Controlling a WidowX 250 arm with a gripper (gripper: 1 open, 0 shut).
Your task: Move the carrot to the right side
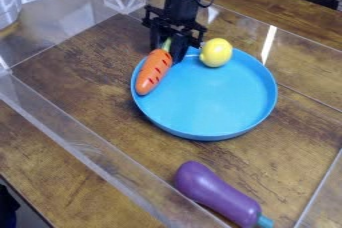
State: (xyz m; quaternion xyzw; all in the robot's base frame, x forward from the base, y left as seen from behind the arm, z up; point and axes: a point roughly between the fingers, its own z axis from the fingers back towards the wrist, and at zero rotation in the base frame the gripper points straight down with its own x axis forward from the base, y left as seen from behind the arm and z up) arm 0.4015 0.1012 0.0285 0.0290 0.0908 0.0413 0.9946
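The carrot (154,71) is orange-red and tapered, and it lies tilted over the left rim of the blue plate (214,107), with its narrow tip pointing down-left. Its upper end sits between the black fingers of my gripper (170,50), which comes down from above at the plate's back left edge. The jaws are shut on that upper end. The very top of the carrot is green and shows between the fingers.
A yellow lemon (214,52) rests on the plate just right of the gripper. A purple eggplant (215,193) lies on the wooden table near the front right. Clear plastic walls (74,147) border the table on the left and at the back.
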